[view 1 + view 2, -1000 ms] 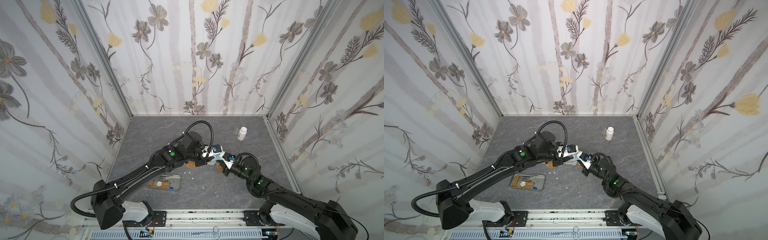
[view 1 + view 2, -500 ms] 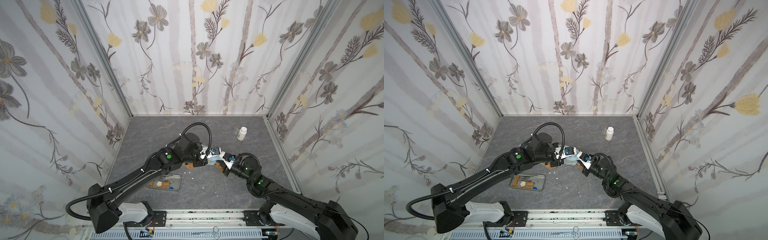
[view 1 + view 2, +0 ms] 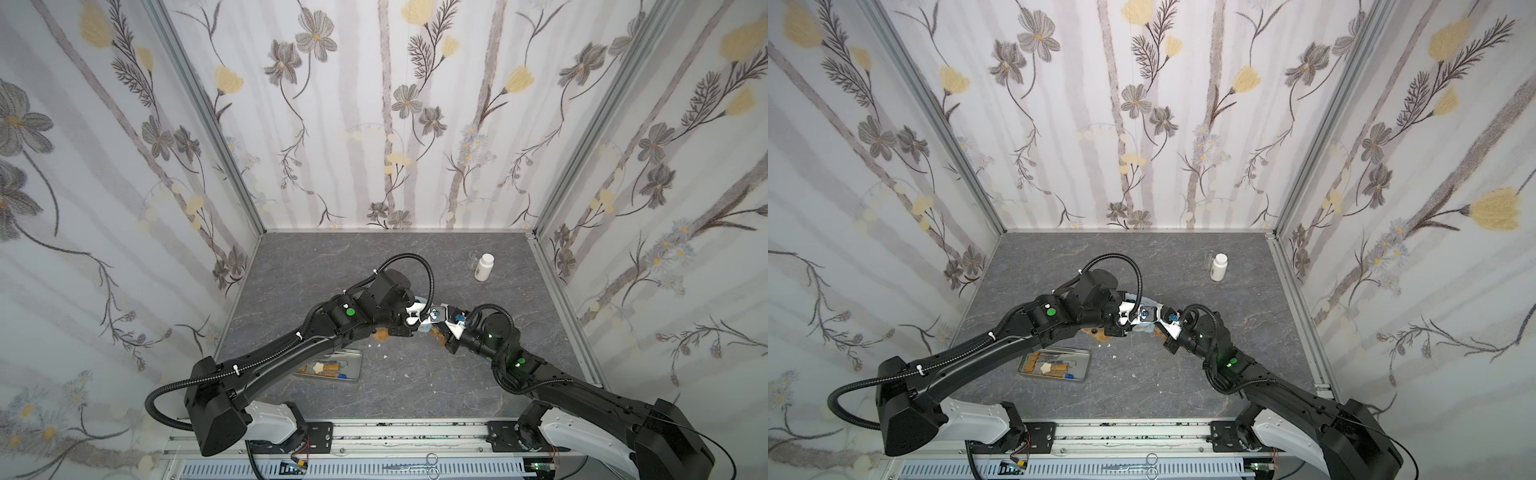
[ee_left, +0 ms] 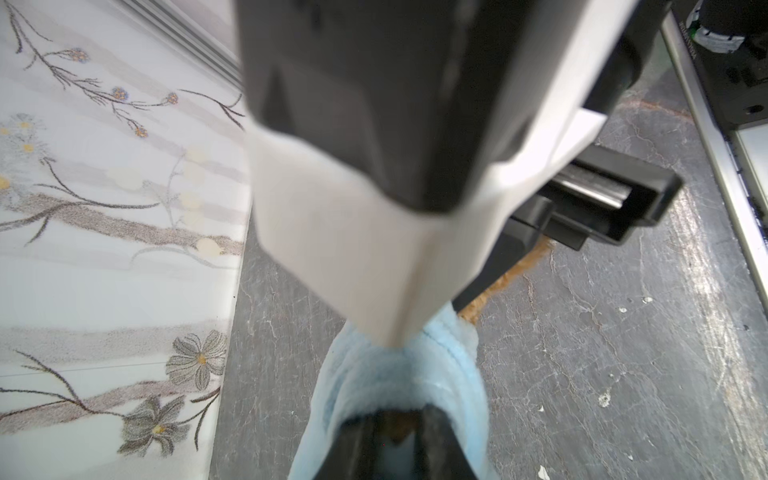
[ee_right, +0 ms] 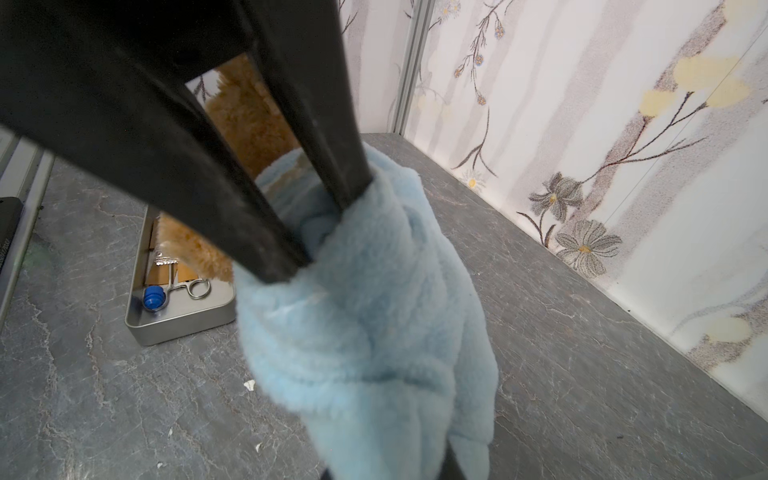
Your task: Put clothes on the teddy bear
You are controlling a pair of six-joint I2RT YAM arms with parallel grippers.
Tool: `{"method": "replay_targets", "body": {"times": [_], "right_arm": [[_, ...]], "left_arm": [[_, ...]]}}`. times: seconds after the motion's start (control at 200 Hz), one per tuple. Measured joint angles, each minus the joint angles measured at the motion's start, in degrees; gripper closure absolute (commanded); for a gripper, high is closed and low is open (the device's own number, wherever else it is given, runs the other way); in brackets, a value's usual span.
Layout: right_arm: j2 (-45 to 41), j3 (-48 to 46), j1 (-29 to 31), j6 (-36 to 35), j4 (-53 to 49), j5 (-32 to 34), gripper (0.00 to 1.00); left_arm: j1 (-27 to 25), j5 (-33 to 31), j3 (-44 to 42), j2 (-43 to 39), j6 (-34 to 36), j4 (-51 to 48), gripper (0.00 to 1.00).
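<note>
Both the left arm (image 3: 266,365) and the right arm (image 3: 590,399) are glossy black, built of boxy links with rounded joints. Each ends in a white base (image 3: 272,419) beside a black bracket (image 3: 320,434) with screws. A ribbed black cable (image 3: 164,415) runs along the left arm, tied on with white ties (image 3: 236,369). Each arm bears a round green light (image 3: 350,311). The left gripper (image 3: 417,323) and right gripper (image 3: 435,318) have white plastic parts; the right one also has a small blue piece (image 3: 459,318).

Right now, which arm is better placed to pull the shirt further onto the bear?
Neither clearly: the right gripper pinches the light blue shirt on the teddy bear; the left gripper holds it too.
</note>
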Motion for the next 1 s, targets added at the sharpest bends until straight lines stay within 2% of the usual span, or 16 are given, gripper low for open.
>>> {"method": "replay_targets", "body": {"times": [0.255, 0.395, 0.57, 0.674, 0.809, 0.999], "right_arm": [[-1.2, -2.2, -1.2, 2.2, 1.2, -2.5, 1.0], [-1.2, -2.2, -1.4, 4.4, 1.1, -3.4, 1.0], [0.3, -2.7, -1.5, 9.2, 1.3, -3.9, 1.0], [0.6, -3.5, -1.5, 11.2, 1.5, -4.1, 1.0], [-0.3, -5.2, -2.1, 12.5, 5.9, -4.3, 1.0], [-3.0, -8.6, -4.3, 14.3, 14.7, -6.1, 1.0]], "left_arm": [[1.3, 5.1, 0.0, 2.2, 0.0, 0.1, 0.7], [1.5, 6.6, 0.4, 3.9, 0.0, 0.3, 0.7], [1.7, 7.8, 1.3, 6.8, -0.8, 0.4, 0.84], [1.9, 7.8, 1.4, 7.4, -2.0, 0.4, 1.0], [3.4, 9.7, 1.1, 6.4, -5.5, 1.9, 1.0], [5.9, 13.2, -4.5, 0.1, -11.7, 10.8, 1.0]]}}
